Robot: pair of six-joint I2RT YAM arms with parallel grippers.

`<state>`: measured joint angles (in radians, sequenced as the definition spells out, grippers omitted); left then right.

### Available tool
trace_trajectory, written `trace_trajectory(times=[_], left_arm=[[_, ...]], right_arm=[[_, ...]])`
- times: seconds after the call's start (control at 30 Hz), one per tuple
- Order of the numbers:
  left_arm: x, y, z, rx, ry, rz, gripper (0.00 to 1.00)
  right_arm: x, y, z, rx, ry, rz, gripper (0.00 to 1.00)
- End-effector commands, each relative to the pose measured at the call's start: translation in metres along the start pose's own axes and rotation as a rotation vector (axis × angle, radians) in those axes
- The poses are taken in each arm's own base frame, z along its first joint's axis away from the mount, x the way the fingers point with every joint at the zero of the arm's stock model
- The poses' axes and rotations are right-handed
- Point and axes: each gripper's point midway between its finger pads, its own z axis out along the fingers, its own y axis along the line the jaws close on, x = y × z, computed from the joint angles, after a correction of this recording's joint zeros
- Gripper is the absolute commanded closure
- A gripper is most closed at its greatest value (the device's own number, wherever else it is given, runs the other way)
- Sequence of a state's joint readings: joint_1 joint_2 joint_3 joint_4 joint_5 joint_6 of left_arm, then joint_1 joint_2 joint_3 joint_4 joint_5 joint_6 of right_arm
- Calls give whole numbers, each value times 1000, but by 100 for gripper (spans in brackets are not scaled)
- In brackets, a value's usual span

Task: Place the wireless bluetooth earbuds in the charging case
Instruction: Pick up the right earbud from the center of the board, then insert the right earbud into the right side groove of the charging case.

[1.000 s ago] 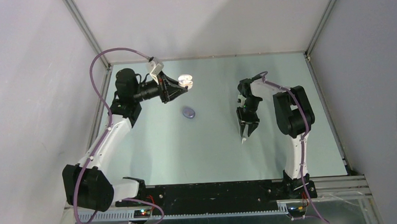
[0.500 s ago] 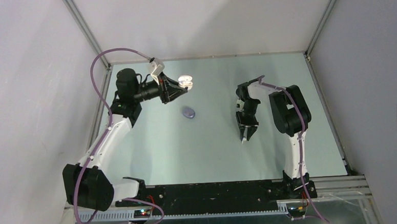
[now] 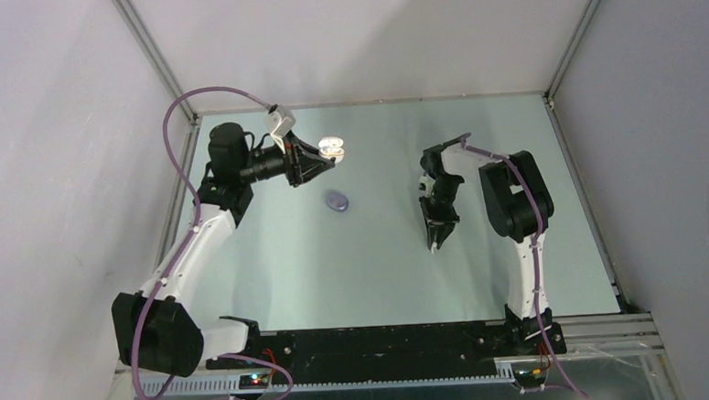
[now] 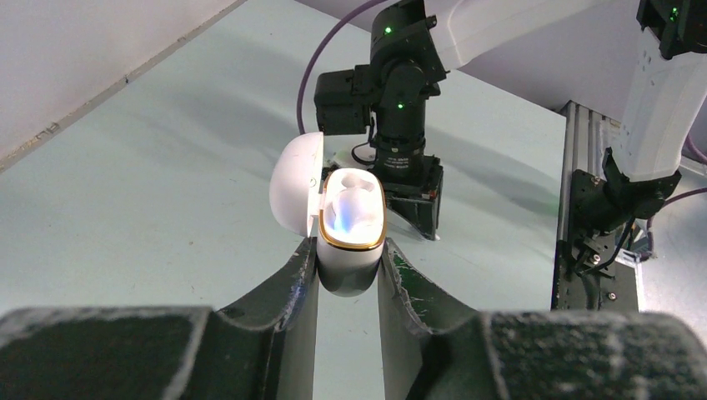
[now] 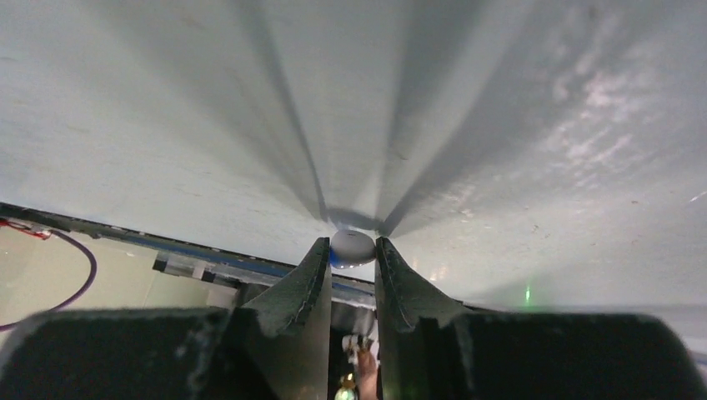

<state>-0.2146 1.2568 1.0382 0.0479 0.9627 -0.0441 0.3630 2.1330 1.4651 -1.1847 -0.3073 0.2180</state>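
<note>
The left pincer (image 4: 348, 252) is clamped on the white case (image 4: 352, 221), whose lid stands open. The right pincer (image 5: 352, 255) is squeezed tight on a tiny white earbud (image 5: 352, 246), right down at the desk (image 3: 373, 272). A purple case (image 3: 337, 201) lies near the left pincer.

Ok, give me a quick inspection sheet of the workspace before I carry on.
Surface: pale green table, some glare.
Job's things: open white case held up; purple case lying on the table; white earbud on the table.
Clutter: nothing seen.
Grippers: left gripper shut on white case; right gripper shut on white earbud.
Cables: purple cable loops above the left arm.
Surroundings: grey walls, metal frame.
</note>
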Motion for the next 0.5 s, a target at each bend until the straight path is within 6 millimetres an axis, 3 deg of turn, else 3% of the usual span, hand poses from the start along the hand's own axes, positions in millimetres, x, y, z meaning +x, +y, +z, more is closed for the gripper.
trace_trajectory(times=[0.0, 0.03, 0.17, 0.2, 0.33, 0.37, 0.47], left_arm=[[-27, -1, -1, 17, -47, 104, 100], [-26, -1, 0, 23, -46, 107, 100], [-29, -5, 3, 82, -61, 170, 100], [-33, -5, 4, 96, -72, 191, 100], [-37, -4, 14, 183, -80, 211, 100], [-41, -7, 15, 214, -86, 223, 100], [-47, -9, 20, 281, -108, 230, 100]], right_arm=[[-32, 28, -42, -108, -187, -164, 88], [-35, 33, -51, -133, -217, -195, 88], [-33, 76, -126, -313, -429, -514, 90], [-30, 94, -151, -397, -483, -603, 90], [1, 125, -235, -588, -711, -1010, 89], [9, 125, -253, -591, -796, -1131, 89], [32, 138, -299, -610, -1009, -1397, 88]])
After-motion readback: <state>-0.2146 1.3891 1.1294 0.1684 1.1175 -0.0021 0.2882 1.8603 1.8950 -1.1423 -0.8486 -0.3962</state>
